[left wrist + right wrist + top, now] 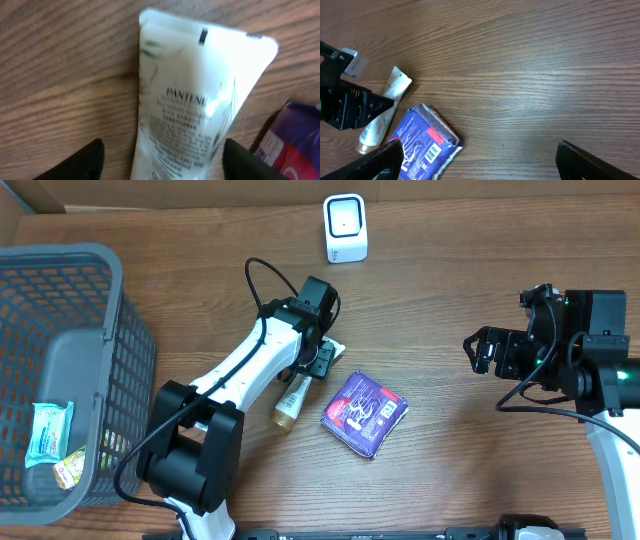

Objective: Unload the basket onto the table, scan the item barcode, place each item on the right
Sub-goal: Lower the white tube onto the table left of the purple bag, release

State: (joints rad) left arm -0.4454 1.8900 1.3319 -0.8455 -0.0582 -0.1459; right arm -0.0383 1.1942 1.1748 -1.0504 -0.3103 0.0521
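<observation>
1. While the left gripper (165, 159) is hovering over the tube (195, 100), its fingers (90, 162) are standing apart, one on each side and clear of it. Nothing is being gripped.
2. The tube is lying flat on the table (450, 260) near the centre of the overhead frame. Its long axis is running diagonally, with the cap pointing lower left and the crimped end pointing upper right. The printed face is facing up, and no barcode is legible on it.
3. A purple packet (365, 412) is lying just beside the tube, to its right, with its barcode (434, 152) showing.
4. The right gripper (480, 162) is hanging wide open at the right of the overhead frame, holding nothing.
5. The scanner (345, 227) is standing at top centre, well apart from both items. Judging by this, gripping, lifting and presenting the barcode are all pending.
</observation>
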